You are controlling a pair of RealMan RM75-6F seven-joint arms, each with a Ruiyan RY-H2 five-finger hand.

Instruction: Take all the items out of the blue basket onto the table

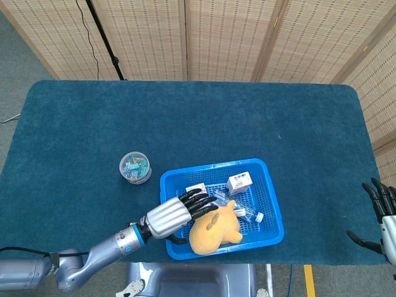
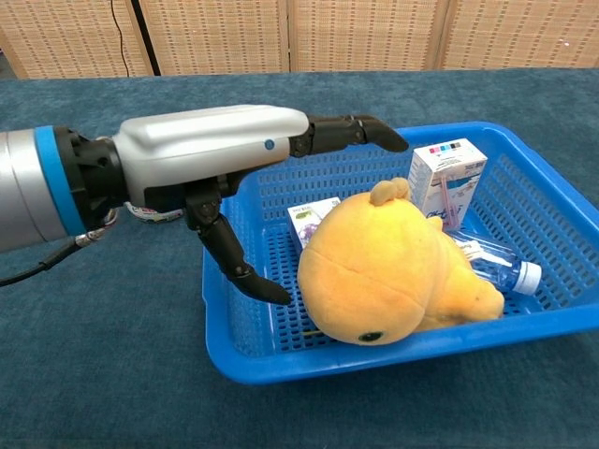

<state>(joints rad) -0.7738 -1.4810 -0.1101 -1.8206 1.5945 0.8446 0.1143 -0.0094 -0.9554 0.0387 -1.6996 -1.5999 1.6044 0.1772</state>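
The blue basket [image 1: 270, 205] [image 2: 256, 330] sits at the table's near edge. Inside lie a yellow plush toy [image 1: 213, 231] [image 2: 384, 271], a small white carton [image 1: 239, 183] [image 2: 446, 178], a flat purple-and-white packet [image 1: 197, 187] [image 2: 314, 213] and a clear bottle [image 1: 245, 212] [image 2: 496, 259]. My left hand [image 1: 175, 213] [image 2: 211, 173] is open over the basket's left part, fingers stretched toward the plush, thumb low inside the basket. It holds nothing. My right hand [image 1: 382, 216] hangs open off the table's right edge.
A round clear tub of small clips [image 1: 135, 167] stands on the blue cloth left of the basket; in the chest view my left hand hides nearly all of it. Folding screens stand behind the table.
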